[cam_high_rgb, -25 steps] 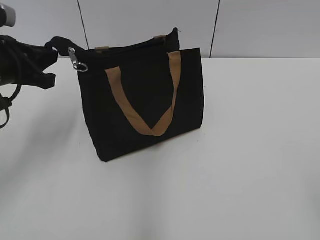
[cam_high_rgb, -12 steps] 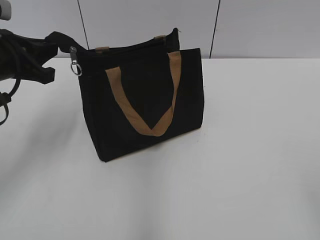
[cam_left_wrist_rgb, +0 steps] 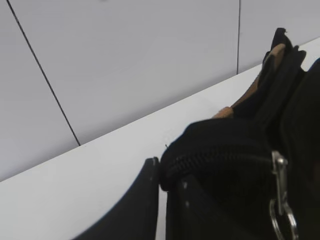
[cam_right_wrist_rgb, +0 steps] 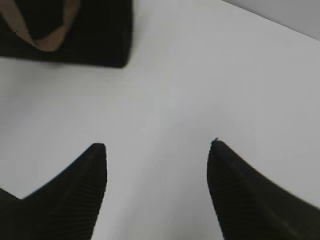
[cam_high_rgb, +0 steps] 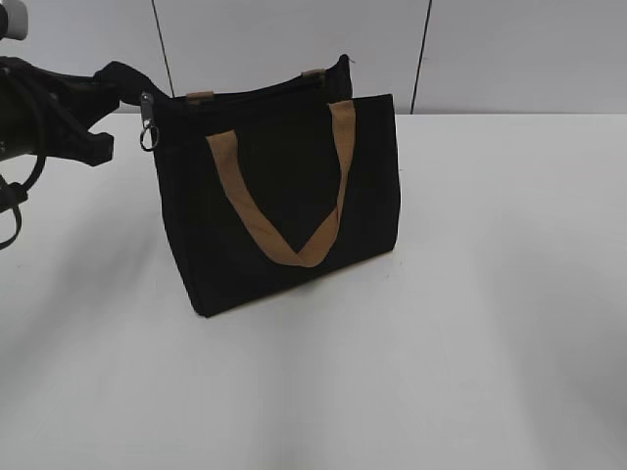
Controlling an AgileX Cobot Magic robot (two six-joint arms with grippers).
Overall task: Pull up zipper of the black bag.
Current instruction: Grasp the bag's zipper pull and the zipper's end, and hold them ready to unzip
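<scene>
The black bag [cam_high_rgb: 284, 196] stands upright on the white table with its tan strap handles [cam_high_rgb: 294, 250] hanging down the front. Its zipper pull [cam_high_rgb: 147, 121], a silver-grey tab with a ring, hangs at the bag's top left corner; in the left wrist view the pull [cam_left_wrist_rgb: 280, 195] dangles beside the zip line. My left gripper [cam_high_rgb: 106, 90] is shut on the black fabric end of the zip line [cam_left_wrist_rgb: 200, 150], its jaws [cam_left_wrist_rgb: 164, 172] nearly together. My right gripper [cam_right_wrist_rgb: 157, 150] is open and empty above the table, out of the exterior view; the bag's corner [cam_right_wrist_rgb: 100, 35] shows far off.
The white table [cam_high_rgb: 490, 294] stretches in front and to the right of the bag. A grey panelled wall [cam_high_rgb: 509, 49] rises right behind the bag. The left arm's cables [cam_high_rgb: 15, 196] hang at the far left edge.
My left gripper has lifted slightly, still holding the zip end. The zipper pull has swung to hang straight down. The bag's body has not moved.
</scene>
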